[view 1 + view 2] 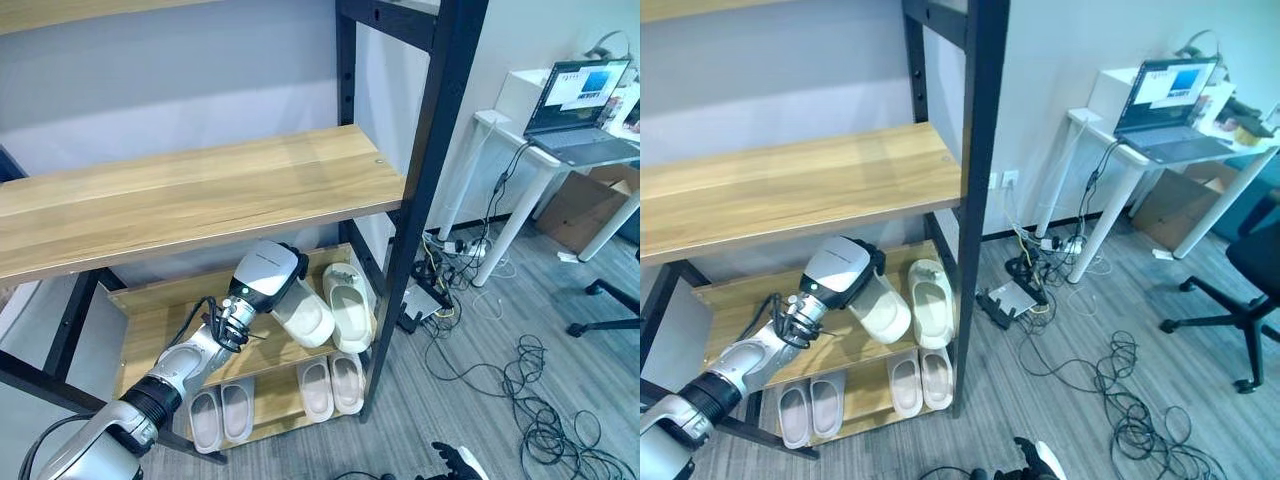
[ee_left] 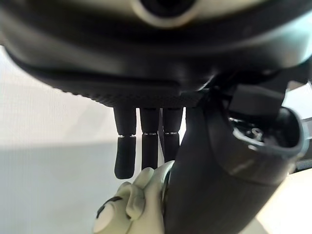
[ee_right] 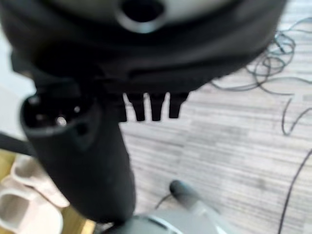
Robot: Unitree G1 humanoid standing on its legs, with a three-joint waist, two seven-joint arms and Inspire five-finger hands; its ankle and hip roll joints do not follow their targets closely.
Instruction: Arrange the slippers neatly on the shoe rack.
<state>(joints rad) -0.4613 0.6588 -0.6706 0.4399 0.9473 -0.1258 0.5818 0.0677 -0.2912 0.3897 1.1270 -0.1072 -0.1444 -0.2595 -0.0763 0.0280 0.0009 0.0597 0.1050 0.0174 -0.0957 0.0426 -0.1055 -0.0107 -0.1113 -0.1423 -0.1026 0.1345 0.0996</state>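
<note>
Grey plank floor (image 1: pixel 520 430) strewn with cables (image 1: pixel 540 400) — white desk (image 1: pixel 520 165) bearing 1 open laptop (image 1: pixel 580 100), against a pale wall (image 1: pixel 150 80).

Wood shelf (image 1: pixel 200 190); matt foam slippers (image 1: pixel 345 305)

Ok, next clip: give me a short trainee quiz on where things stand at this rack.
1. True or false: the left hand is at the middle shelf, right beside a cream slipper.
2. How many slippers lie on the bottom shelf? A) two B) four C) six
3. Fill in: the hand low over the grey floor, away from the rack, is the ___ hand.

Key: 1 true; 2 B, two pairs side by side; 3 right, the right hand.
</note>
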